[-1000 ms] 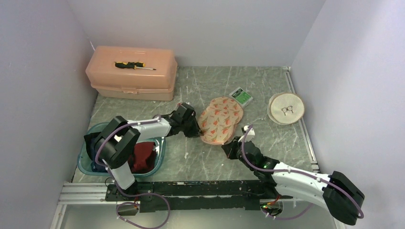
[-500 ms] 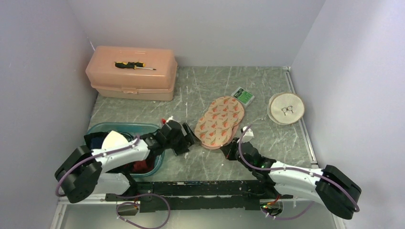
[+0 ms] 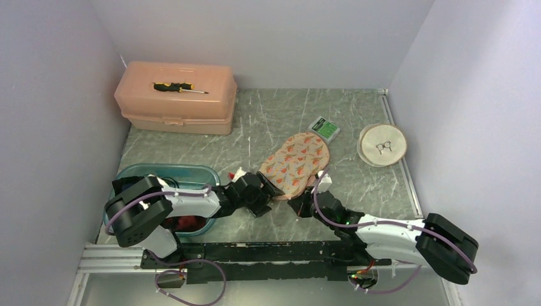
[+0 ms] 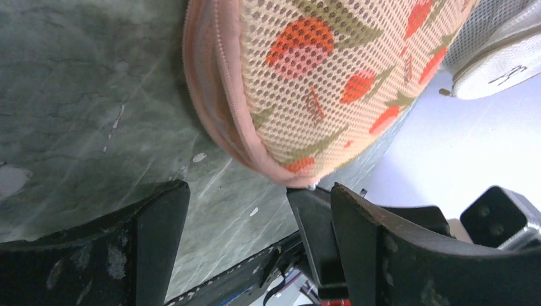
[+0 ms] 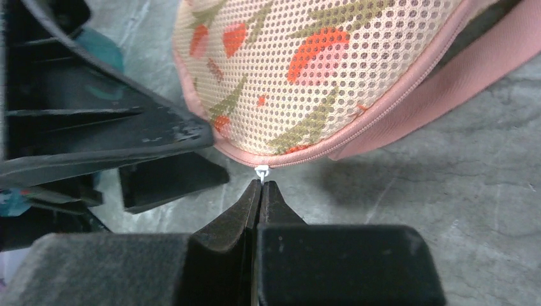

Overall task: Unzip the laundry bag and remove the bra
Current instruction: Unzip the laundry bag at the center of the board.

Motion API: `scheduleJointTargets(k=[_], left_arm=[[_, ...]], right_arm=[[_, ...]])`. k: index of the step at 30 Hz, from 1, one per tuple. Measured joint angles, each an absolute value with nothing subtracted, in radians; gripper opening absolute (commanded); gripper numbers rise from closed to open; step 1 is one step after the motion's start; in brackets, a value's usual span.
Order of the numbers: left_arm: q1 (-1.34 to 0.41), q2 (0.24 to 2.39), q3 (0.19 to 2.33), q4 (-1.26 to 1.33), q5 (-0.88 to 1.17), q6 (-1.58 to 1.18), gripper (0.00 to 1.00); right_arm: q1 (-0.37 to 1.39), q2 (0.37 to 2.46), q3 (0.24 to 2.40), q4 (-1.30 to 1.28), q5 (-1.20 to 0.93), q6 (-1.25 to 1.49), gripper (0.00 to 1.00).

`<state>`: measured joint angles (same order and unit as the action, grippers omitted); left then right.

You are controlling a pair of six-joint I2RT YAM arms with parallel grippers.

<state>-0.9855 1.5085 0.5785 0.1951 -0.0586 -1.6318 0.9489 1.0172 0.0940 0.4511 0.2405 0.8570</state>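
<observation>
**Clerk:** Position of the bag?

**Inspector:** The peach mesh laundry bag (image 3: 296,160), oval and printed with red fruit and green leaves, lies flat on the grey-green marbled table (image 3: 268,121), near its middle. Its rounded near end points toward the two arms. The pink zip along that end is partly open in both wrist views.

**Clerk:** Left arm?

**Inspector:** The left gripper (image 4: 258,210) has its jaws wide apart, low over the table. The bag's near end is just ahead of the gap.

**Clerk:** Right arm?

**Inspector:** The right gripper (image 5: 261,186) has its jaws pressed together. Its tips meet the small white zip pull (image 5: 262,171) at the bag's edge. I cannot tell whether the pull is nipped between them or only touched.

**Clerk:** And the bra?

**Inspector:** Not identified. Some dark red fabric (image 3: 186,223) lies in the teal plastic basin (image 3: 167,168) under the left arm, but I cannot tell whether that is the bra. The mesh does not show what the bag holds.

**Clerk:** Other items?

**Inspector:** A peach plastic toolbox (image 3: 175,105) stands at the far left, with a black-and-yellow screwdriver (image 3: 178,87) on its lid. A small green packet (image 3: 323,129) lies just beyond the bag. A round cream disc (image 3: 376,156) carrying a pair of spectacles (image 3: 383,147) lies at the right edge.
</observation>
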Motion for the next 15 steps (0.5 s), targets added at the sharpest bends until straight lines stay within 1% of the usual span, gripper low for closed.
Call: scheduleJointTargets(k=[5, 9, 10, 15], left_arm=[[-0.990, 1.550, 0.582, 0.258, -0.087, -1.674, 0.81], [-0.990, 1.591, 0.602, 0.293, -0.109, -1.693, 0.71], [-0.990, 1.599, 0.603, 0.302, -0.113, -1.695, 0.68], [-0.990, 1.616, 0.604, 0.302, -0.136, -1.702, 0.43]], right_arm=[[0.962, 0.953, 0.089, 0.453, 0.225, 0.857, 0.00], [0.972, 0.934, 0.074, 0.454, 0.209, 0.857, 0.00], [0.973, 0.934, 0.072, 0.453, 0.205, 0.857, 0.00], [0.978, 0.928, 0.065, 0.450, 0.203, 0.856, 0.00]])
